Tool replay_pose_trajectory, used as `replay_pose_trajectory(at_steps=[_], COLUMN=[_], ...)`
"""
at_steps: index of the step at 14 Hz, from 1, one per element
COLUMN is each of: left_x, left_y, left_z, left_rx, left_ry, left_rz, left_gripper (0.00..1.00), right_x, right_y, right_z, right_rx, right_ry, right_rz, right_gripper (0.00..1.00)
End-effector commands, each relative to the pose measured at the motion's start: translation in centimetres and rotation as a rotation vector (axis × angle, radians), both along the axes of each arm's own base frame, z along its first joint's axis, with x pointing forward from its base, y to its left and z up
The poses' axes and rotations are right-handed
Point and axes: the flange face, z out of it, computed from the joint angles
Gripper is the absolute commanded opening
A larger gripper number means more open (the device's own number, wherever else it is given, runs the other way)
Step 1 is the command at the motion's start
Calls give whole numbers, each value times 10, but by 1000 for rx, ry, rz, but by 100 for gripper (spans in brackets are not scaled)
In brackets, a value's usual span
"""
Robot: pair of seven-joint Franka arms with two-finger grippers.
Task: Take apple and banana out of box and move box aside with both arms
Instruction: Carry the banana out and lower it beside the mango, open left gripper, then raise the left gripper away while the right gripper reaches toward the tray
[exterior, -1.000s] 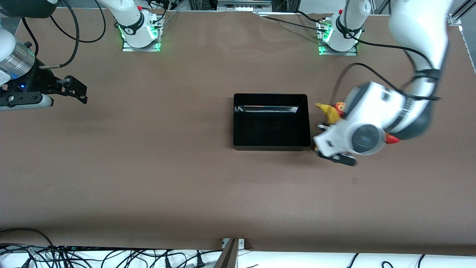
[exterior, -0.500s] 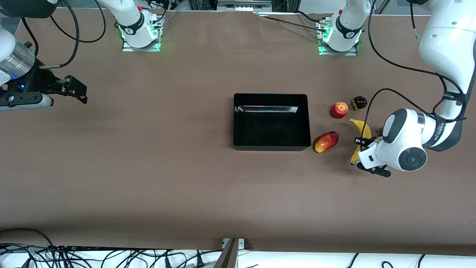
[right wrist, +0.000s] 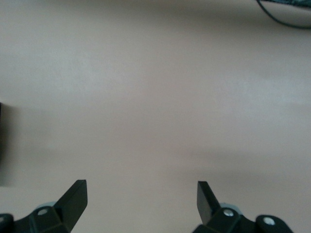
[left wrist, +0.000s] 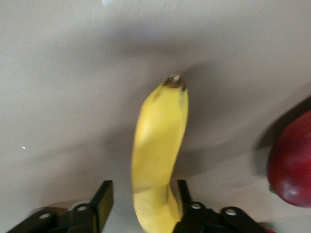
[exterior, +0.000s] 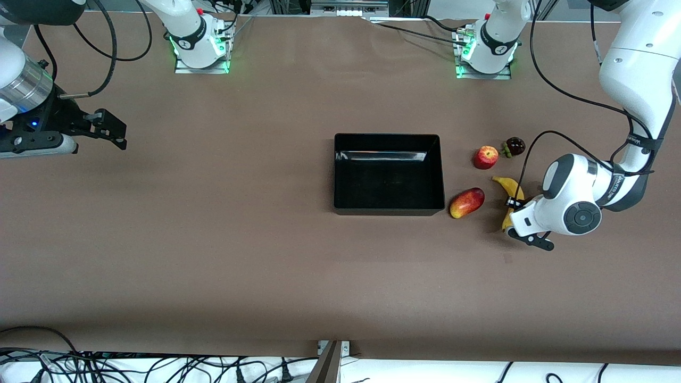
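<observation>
Left gripper (exterior: pixel 512 219): low over the banana (exterior: pixel 512 198), jaws partly apart with a gap on one side, so it looks like it is letting go.
Right gripper (exterior: pixel 113 133): wide, holding nothing, waiting at the right arm's end.
Banana: on the table, at 3 o'clock from the box (exterior: pixel 389 173).
Apple (exterior: pixel 486 157): out too, at 11 o'clock from the banana.
Box: holds no fruit, looks ready to move aside.
</observation>
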Motion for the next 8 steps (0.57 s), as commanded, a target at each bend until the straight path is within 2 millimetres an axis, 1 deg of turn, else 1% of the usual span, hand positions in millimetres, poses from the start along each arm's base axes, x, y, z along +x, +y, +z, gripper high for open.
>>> replay_pose_trajectory(at_steps=[1, 3, 4, 5, 6, 7, 8], left_x=[9, 22, 25, 27, 28, 27, 25], left_y=[-24, -39, -42, -40, -37, -35, -31], left_z=[81, 158, 195, 234, 269, 300, 322], left_rx=[41, 47, 26, 1, -27, -52, -68], left_ry=[-20, -15, -15, -27, -68, -115, -149], left_rz=[-55, -48, -27, -1, 34, 54, 70], left_gripper=[100, 100, 100, 100, 100, 100, 100], right_x=[3, 3, 10, 20, 20, 15, 11], right_y=[11, 11, 13, 18, 33, 54, 75], right_z=[4, 4, -10, -34, -41, -42, -50], right_rx=[-11, -9, -9, -21, -26, -26, -33], right_ry=[-20, -20, -8, 31, 46, 51, 70], right_rz=[13, 12, 15, 32, 61, 92, 133], right_gripper=[100, 100, 100, 100, 100, 100, 100])
